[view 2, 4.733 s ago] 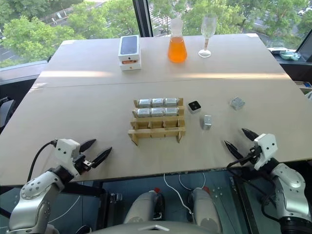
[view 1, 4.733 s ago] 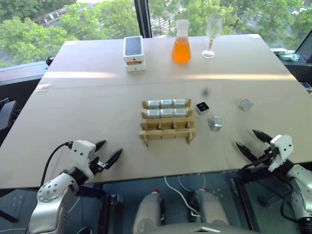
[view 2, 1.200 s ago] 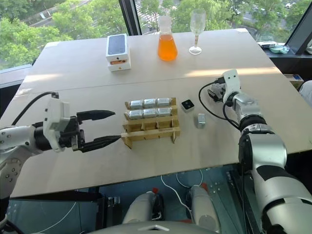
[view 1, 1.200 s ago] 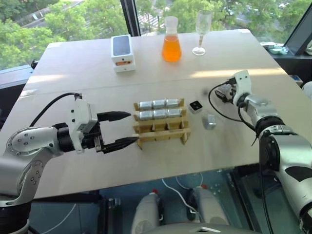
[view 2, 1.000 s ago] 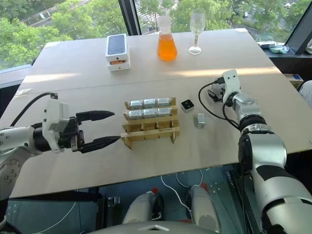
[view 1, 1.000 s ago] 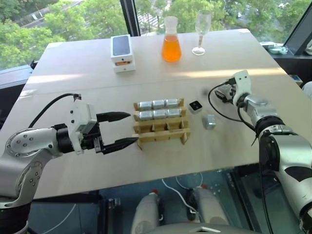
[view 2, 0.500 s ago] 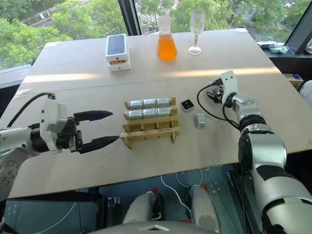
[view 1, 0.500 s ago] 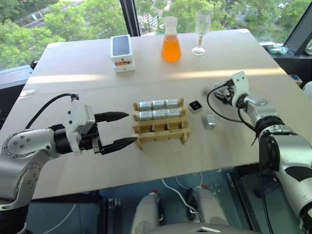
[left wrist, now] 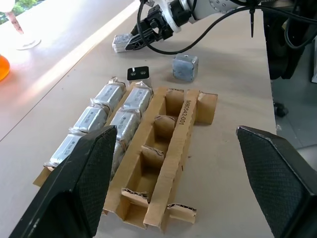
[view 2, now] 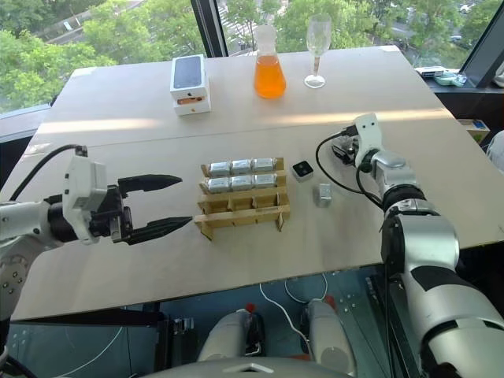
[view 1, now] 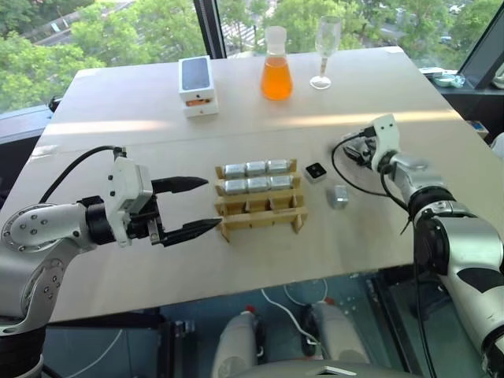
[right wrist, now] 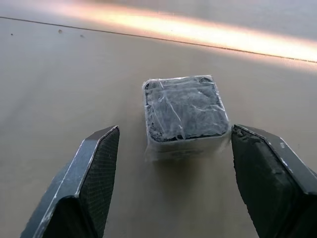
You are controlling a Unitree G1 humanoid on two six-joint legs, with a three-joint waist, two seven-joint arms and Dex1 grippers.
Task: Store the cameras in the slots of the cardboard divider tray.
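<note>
The cardboard divider tray lies mid-table with several silvery cameras filling its two far rows; the near slots are empty. Two loose cameras lie just right of the tray, one black face up and one silver. A plastic-wrapped camera sits on the table between the fingers of my right gripper, which is open with a gap on one side. My left gripper hovers open at the tray's left end, holding nothing.
A white phone box, a flask of orange liquid and a wine glass stand along the far side. A black cable loops from the right wrist near the loose cameras.
Since the oldest frames both arms have come up over the table, the left to the tray and the right to the far-right camera. Over the last second neither hand has visibly moved.
</note>
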